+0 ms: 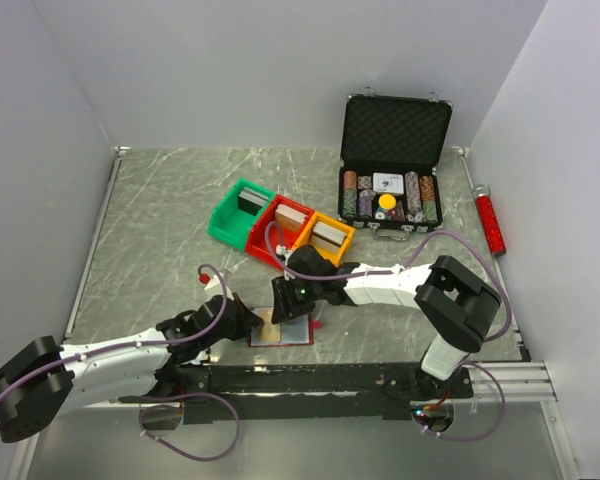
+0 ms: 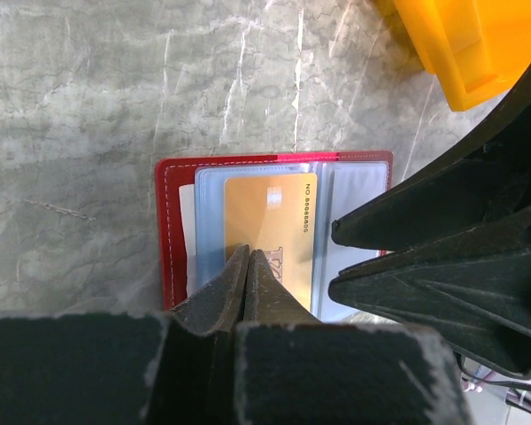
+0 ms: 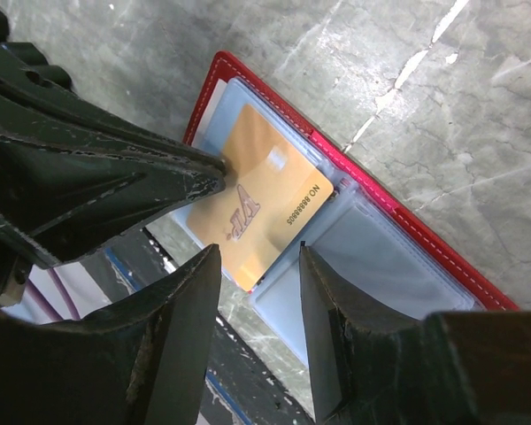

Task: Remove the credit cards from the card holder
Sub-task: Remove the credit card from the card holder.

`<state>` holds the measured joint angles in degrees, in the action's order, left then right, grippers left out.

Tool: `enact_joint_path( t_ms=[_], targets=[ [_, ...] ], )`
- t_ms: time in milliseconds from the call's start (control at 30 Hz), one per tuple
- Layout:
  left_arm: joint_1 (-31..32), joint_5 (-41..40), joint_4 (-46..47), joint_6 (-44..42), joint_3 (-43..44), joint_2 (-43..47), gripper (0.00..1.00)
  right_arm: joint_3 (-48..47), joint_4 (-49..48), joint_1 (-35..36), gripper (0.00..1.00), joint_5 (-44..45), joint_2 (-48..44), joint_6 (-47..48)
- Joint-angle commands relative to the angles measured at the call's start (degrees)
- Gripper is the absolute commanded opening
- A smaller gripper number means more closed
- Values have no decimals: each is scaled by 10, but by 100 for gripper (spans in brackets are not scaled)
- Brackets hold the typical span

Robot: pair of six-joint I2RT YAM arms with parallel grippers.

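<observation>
The card holder point(image 1: 298, 335) lies open and flat near the table's front edge, its red border point(image 2: 173, 230) framing pale blue sleeves point(image 3: 398, 266). A gold credit card point(image 2: 270, 217) marked VIP rests in the left sleeve. My left gripper point(image 2: 250, 252) is shut, with nothing between its fingers, and its tips rest on the gold card point(image 1: 268, 325). Hovering just over that card's right edge, my right gripper point(image 3: 259, 252) stands open with nothing in it. The two grippers point(image 1: 292, 300) nearly meet above the holder.
Green point(image 1: 235, 215), red point(image 1: 270, 235) and yellow point(image 1: 325, 240) bins with card decks stand behind the holder. An open black chip case point(image 1: 395, 130) is at the back right and a red tube point(image 1: 490, 220) lies by the right wall. The black rail point(image 1: 330, 378) edges the front.
</observation>
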<state>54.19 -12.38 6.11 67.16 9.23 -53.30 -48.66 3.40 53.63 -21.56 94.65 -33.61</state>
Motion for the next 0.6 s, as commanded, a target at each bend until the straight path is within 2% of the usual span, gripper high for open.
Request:
enact_joint_path(
  t_ms=[0,567],
  targets=[
    [-1,-18,-38,8,-15,4,1,-10,-18,1,49,-5,-25,-1],
    [-1,-18,-38,8,-17,11,1,-36,-25,13,50,-31,29,-1]
  ],
)
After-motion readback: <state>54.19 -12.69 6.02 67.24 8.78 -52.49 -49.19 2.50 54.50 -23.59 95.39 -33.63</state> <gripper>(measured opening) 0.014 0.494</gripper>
